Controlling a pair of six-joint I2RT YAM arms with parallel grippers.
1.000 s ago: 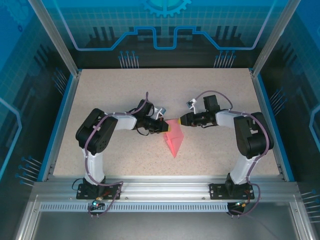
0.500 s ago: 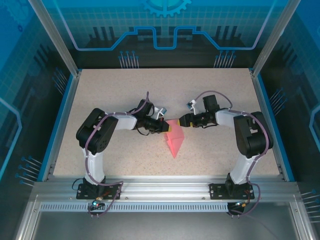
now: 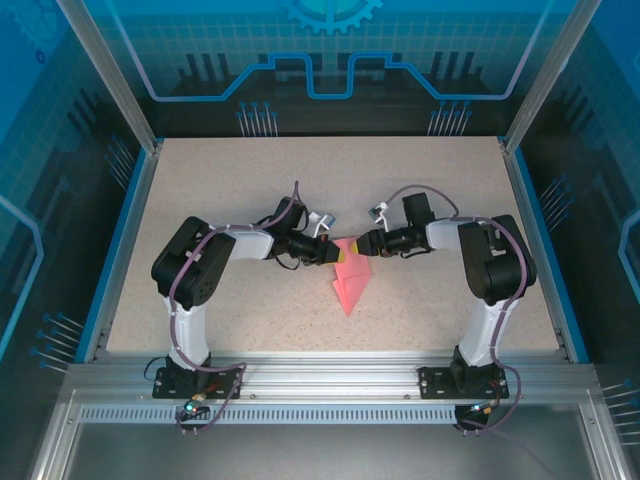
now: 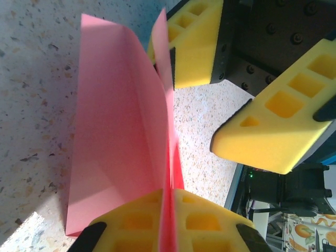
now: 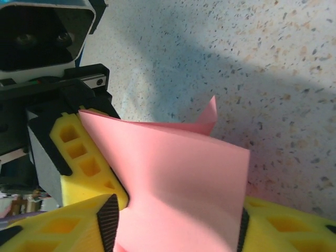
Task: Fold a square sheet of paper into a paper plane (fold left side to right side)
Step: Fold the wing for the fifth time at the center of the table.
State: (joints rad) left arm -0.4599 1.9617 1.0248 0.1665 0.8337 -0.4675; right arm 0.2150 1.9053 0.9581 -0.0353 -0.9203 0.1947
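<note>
A robotics lab cell: aluminium frame, blue printed panels.

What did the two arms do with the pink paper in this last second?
The right end effector crept a little left, over the pink paper's wide end, jaws open around a raised flap, its elbow swinging inward. The left end effector stayed shut on the paper, whose point stayed aimed at the near edge.

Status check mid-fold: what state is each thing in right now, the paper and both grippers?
Salmon-pink folded paper plane: partly folded, tip pointing to the near edge, one flap standing upright.
Left gripper: shut on the raised flap.
Right gripper: open, close beside the raised flap.
</note>
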